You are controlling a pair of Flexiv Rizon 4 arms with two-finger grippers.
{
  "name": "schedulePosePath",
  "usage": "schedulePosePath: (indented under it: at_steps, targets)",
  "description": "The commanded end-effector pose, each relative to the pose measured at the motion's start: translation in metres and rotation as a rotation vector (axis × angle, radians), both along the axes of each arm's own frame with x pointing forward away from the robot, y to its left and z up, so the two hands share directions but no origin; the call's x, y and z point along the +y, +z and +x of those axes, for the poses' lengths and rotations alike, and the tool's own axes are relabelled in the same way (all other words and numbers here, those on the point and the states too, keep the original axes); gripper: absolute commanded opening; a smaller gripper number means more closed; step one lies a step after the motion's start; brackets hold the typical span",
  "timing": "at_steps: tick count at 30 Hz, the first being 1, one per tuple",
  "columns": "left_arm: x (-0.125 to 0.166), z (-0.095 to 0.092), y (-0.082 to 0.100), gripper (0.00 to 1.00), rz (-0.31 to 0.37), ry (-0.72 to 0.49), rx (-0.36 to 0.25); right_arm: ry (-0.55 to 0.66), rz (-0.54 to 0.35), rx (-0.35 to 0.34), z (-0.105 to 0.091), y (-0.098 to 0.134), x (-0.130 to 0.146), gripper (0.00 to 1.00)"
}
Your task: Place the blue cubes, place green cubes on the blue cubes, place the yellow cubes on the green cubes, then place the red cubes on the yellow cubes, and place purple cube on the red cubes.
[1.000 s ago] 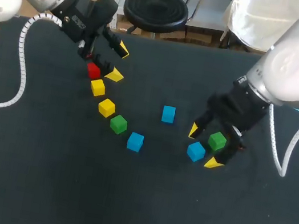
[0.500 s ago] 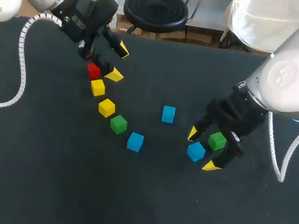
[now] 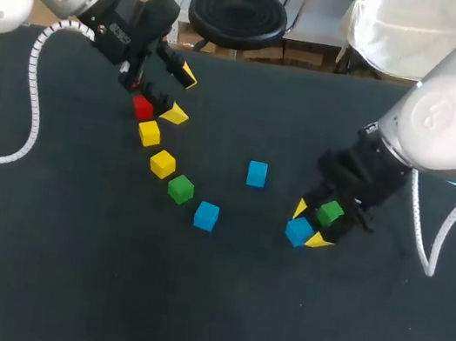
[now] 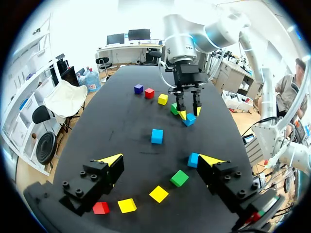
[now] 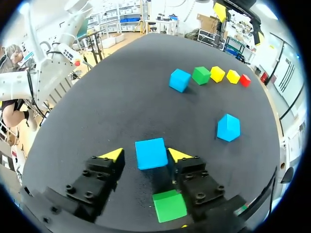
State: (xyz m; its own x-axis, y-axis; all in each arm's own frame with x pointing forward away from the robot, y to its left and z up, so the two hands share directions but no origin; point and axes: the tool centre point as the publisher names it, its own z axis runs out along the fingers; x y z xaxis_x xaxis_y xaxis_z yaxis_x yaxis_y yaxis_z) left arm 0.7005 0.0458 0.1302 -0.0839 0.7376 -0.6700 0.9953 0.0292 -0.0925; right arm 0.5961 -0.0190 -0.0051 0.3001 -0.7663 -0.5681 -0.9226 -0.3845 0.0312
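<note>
Straddling a blue cube (image 5: 151, 153) at the lower right of centre in the head view, the right gripper (image 3: 308, 224) has its fingers drawn in but not yet clamped. The right wrist view shows one yellow tip against the cube's side and the other just short of it. A green cube (image 3: 331, 213) sits just behind, near the wrist.

I judge this to be the opening step: gathering blue cubes for the base layer. The next move calls for the last bit of closing, square on two opposite faces, then a lift that clears the green neighbour.

The left gripper (image 3: 179, 94) hangs at the upper left with its fingers wide apart and nothing between them, above the red end of a row (image 3: 162, 163). That row curves down towards the centre: red, yellow, yellow, green, blue. A second blue cube (image 3: 256, 174) stands alone at mid-frame. In the left wrist view a purple cube (image 4: 138, 89), with a red and a yellow one beside it, lies beyond the right gripper.

All the cubes are small, flat-faced blocks with crisp edges and plain matte colour, probably wood or plastic and easy to pinch. The table (image 3: 204, 308) is covered in a dark, dull, cloth-like surface that should keep them from sliding.
</note>
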Motion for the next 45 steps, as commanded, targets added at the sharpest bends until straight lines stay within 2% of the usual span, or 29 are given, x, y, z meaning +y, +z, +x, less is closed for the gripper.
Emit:
schedulePosePath:
  at_steps: [1, 6, 7, 8, 10, 15, 21, 24, 29, 34, 36, 45]
  targets:
    - [0.0, 0.0, 0.0, 1.0, 0.001, 0.0, -0.001, 0.0, -0.001, 0.001, 0.004, -0.001, 0.002, 0.45]
    - [0.0, 0.0, 0.0, 1.0, 0.001, 0.0, -0.001, -0.004, -0.004, 0.0, 0.006, -0.003, 0.004, 0.41]
    - [0.0, 0.0, 0.0, 1.0, 0.001, 0.0, -0.001, -0.009, -0.004, -0.001, 0.006, -0.003, 0.005, 0.37]
    - [0.0, 0.0, 0.0, 1.0, 0.001, 0.0, -0.001, -0.013, -0.005, -0.001, 0.007, -0.004, 0.005, 0.3]
    - [0.0, 0.0, 0.0, 1.0, 0.001, 0.0, -0.001, -0.02, -0.009, -0.002, 0.007, -0.005, 0.006, 0.0]
    - [0.0, 0.0, 0.0, 1.0, 0.001, 0.0, -0.001, -0.069, -0.004, -0.003, 0.009, -0.003, 0.006, 0.0]
    - [0.0, 0.0, 0.0, 1.0, 0.001, 0.0, -0.001, -0.228, -0.009, 0.081, 0.014, 0.005, 0.002, 0.0]
    - [0.0, 0.0, 0.0, 1.0, 0.001, 0.0, -0.001, -0.3, -0.006, 0.099, 0.015, 0.011, 0.002, 0.0]
    - [0.0, 0.0, 0.0, 1.0, 0.001, 0.0, -0.001, -0.333, 0.004, 0.082, 0.017, 0.024, 0.005, 0.0]
    - [0.0, 0.0, 0.0, 1.0, 0.001, 0.0, -0.001, -0.357, -0.033, 0.049, 0.025, 0.036, 0.01, 0.0]
    - [0.0, 0.0, 0.0, 1.0, 0.001, 0.0, -0.001, -0.382, -0.079, 0.047, 0.03, 0.04, 0.011, 0.0]
    - [0.0, 0.0, 0.0, 1.0, 0.001, 0.0, -0.001, -0.419, -0.088, 0.009, 0.043, 0.06, 0.023, 0.0]
